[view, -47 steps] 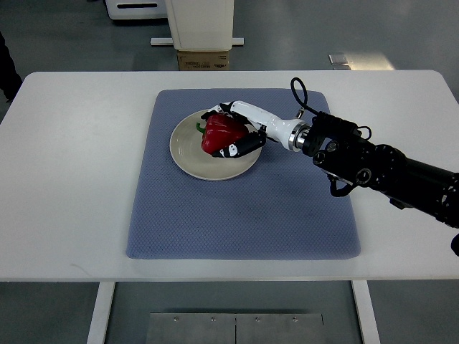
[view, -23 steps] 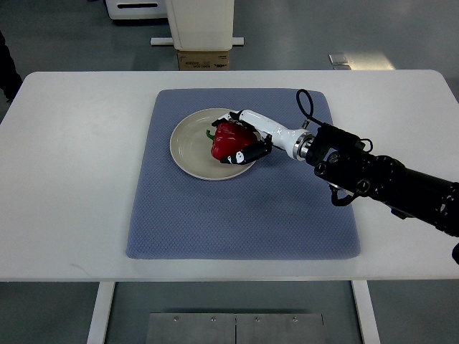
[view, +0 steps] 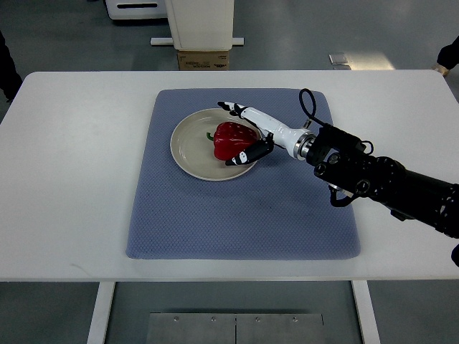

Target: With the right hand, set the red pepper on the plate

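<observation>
- On the plate [view: 188, 147], right of its middle, we see the red pepper [view: 231, 139] resting with its green stem toward the plate's centre.
- We find the right hand [view: 249, 133] around the pepper's right side, fingers [view: 231, 107] spread, gripping nothing.
- The plate sits on a blue mat [view: 244, 208] covering the white table [view: 72, 179].
</observation>
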Action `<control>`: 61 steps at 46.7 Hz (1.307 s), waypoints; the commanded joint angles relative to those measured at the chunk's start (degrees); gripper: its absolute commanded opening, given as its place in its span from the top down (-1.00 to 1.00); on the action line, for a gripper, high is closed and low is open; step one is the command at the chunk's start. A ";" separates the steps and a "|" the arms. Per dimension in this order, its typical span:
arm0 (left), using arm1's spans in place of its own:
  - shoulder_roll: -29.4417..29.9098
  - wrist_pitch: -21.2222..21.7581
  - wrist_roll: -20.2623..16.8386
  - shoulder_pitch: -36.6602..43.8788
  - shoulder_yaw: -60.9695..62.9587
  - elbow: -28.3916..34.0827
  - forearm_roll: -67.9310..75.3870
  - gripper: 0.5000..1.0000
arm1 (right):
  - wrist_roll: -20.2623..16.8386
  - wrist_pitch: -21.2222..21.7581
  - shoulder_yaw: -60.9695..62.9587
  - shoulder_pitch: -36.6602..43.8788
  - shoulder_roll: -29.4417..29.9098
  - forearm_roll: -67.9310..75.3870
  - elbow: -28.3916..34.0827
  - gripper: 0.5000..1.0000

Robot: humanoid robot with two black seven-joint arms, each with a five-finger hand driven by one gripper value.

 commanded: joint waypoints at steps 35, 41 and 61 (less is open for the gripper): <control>0.00 0.00 0.00 -0.02 0.00 0.00 0.00 -1.00 | -5.27 0.36 17.48 1.10 -2.46 0.62 0.09 -1.00; 0.00 0.00 0.00 -0.02 0.00 0.00 0.00 -1.00 | -7.11 0.36 22.58 -0.75 -4.13 0.71 0.00 -1.00; 0.00 0.00 0.00 -0.02 0.00 0.00 0.00 -1.00 | -8.61 0.18 31.11 -6.90 -7.38 9.49 -4.04 -1.00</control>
